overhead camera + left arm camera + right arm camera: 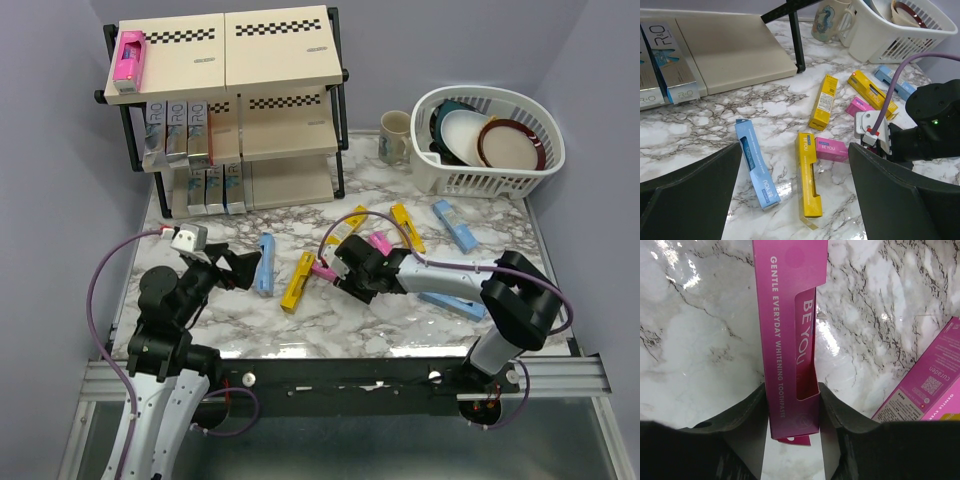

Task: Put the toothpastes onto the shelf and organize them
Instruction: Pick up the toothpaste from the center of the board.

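The right arm lies low over the worktop (300, 325), stretched from its base at the near right edge toward the middle; the right claw (792, 390) points to the left; its two fingers (752, 412) press on both long sides of a pink carton (790, 315), near the end of it, so the claw is closed on this carton; the carton lies flat on the marble. A second pink carton (925, 390) lies just beside it to the right, apart from the fingers.

The left arm is folded, elbow raised; the left claw (795, 147) is wide open and holds nothing; it points sideways toward a light blue carton (756, 170) and a yellow carton (809, 180), which lie side by side but apart.

More cartons in yellow, pink and blue are scattered further right on the worktop. The shelf (280, 60) stands at the far left; one pink box (130, 58) lies on its top board; silver-blue cartons (180, 130) lie in a row on the middle board, and others on the lower board (210, 188). A white basket (490, 180) with dishes and a mug (395, 135) stand at the far right.
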Tool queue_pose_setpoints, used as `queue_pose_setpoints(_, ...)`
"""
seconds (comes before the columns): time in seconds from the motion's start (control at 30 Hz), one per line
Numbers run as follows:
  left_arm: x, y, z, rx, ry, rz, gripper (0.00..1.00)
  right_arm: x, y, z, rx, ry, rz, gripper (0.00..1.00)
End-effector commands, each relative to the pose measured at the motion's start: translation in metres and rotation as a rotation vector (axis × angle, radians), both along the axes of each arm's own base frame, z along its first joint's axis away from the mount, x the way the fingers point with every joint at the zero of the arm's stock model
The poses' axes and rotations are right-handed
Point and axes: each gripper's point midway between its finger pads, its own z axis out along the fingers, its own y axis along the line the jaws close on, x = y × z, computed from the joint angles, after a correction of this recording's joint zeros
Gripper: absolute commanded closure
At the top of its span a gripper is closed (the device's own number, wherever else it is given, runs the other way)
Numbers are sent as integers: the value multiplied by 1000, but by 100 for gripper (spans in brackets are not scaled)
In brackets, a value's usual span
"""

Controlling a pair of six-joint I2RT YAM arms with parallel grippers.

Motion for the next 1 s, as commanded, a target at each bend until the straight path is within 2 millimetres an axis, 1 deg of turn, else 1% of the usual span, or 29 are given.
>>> queue_pose_setpoints(0.0,3,-3,-3,-9,11,-12,1,-25,-24,-13,-93,108,4,56)
queue_pose_setpoints(0.13,2,-7,-5,-16,22,-32,1,-23,-26,8,-56,63,-9,61)
queue_pose_setpoints(0.2,2,-10,-6,-23,31,-45,1,-19,-28,25,-38,1,-16,63)
queue_pose_setpoints(0.23,1,-12,-6,-28,36,-59,1,-18,-30,31,-40,-20,-17,63)
queue_pose_setpoints(0.27,1,-15,-5,-41,42,-73,1,-16,-28,47,-12,-69,-13,63)
queue_pose_setpoints(0.33,0,-22,-6,-61,61,-109,1,-10,-32,63,-14,-145,-18,63)
queue_pose_setpoints(0.37,-5,-30,-3,-93,75,-159,1,-10,-32,72,-5,-176,-12,63)
queue_pose_setpoints(0.4,-4,-35,-6,-108,109,-181,1,-9,-32,87,26,-221,-12,63)
queue_pose_setpoints(0.43,-5,-40,-3,-125,122,-209,1,-7,-34,97,26,-266,-10,63)
queue_pose_setpoints(0.47,-9,-47,-1,-146,139,-257,1,-7,-35,104,32,-295,-6,63)
queue_pose_setpoints(0.5,-8,-53,-4,-174,192,-283,1,-6,-36,112,36,-326,-4,63)
queue_pose_setpoints(0.53,-10,-57,-2,-190,212,-310,1,-4,-42,126,41,-388,-11,63)
queue_pose_setpoints(0.57,-10,-61,7,-204,209,-335,1,-7,-41,132,43,-417,6,63)
queue_pose_setpoints(0.6,-13,-67,8,-232,252,-374,1,-8,-43,139,46,-447,10,63)
queue_pose_setpoints(0.63,-14,-70,12,-245,258,-391,1,-6,-49,150,44,-501,5,63)
queue_pose_setpoints(0.67,-15,-73,23,-253,246,-416,1,-10,-49,156,48,-530,19,63)
queue_pose_setpoints(0.73,-19,-81,30,-278,284,-479,1,-9,-53,169,49,-592,23,63)
queue_pose_setpoints(0.77,-21,-85,41,-289,268,-514,1,-14,-53,176,73,-617,37,63)
queue_pose_setpoints(0.8,-21,-90,43,-300,286,-550,1,-15,-54,180,79,-634,43,62)
queue_pose_setpoints(0.83,-27,-96,47,-324,308,-595,1,-16,-54,185,85,-658,56,62)
queue_pose_setpoints(0.87,-27,-99,57,-331,287,-618,1,-20,-52,189,103,-673,68,62)
queue_pose_setpoints(0.93,-28,-109,60,-340,305,-660,1,-21,-53,195,100,-711,79,62)
queue_pose_setpoints(0.97,-29,-113,67,-340,294,-677,1,-24,-51,197,102,-721,95,62)
